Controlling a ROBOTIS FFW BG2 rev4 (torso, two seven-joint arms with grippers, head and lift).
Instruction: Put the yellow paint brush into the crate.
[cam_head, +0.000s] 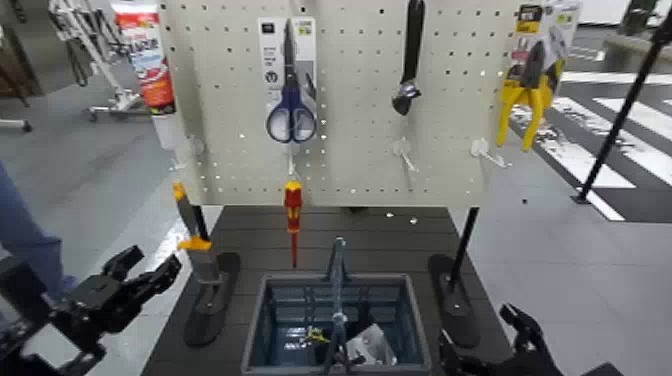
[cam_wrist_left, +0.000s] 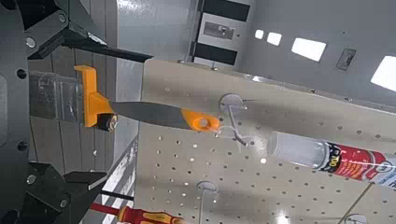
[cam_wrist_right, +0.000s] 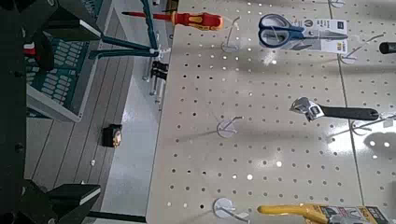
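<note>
The left gripper (cam_head: 157, 260) is partly open at the near left, just short of the brush (cam_head: 195, 244), with nothing in its grasp. The brush hangs upright at the left edge of the board (cam_head: 345, 110), handle up and bristles down. In the left wrist view, its bristles and yellow-orange band lie along the gap between the fingers (cam_wrist_left: 82, 185). The step in hand is judged to be the approach for the grasp: the fingers should be brought evenly to both sides of the brush, closed squarely on the firm part by the band, and the handle's end lifted free of its hook (cam_wrist_left: 233, 105) before any pull is made. If only the soft bristles were pinched, the brush could swivel or slip. A swing to the right should be kept clear of the screwdriver (cam_head: 293, 205) and of the arched handle of the crate (cam_head: 340, 368), which stands near, at the centre. The right gripper (cam_head: 477, 328) waits open and empty at the near right. Large print is carried by the red-and-white tube (cam_head: 150, 60), and small print by the cards of the scissors (cam_head: 290, 118) and pliers (cam_head: 525, 100), but no brand can be read with certainty.
</note>
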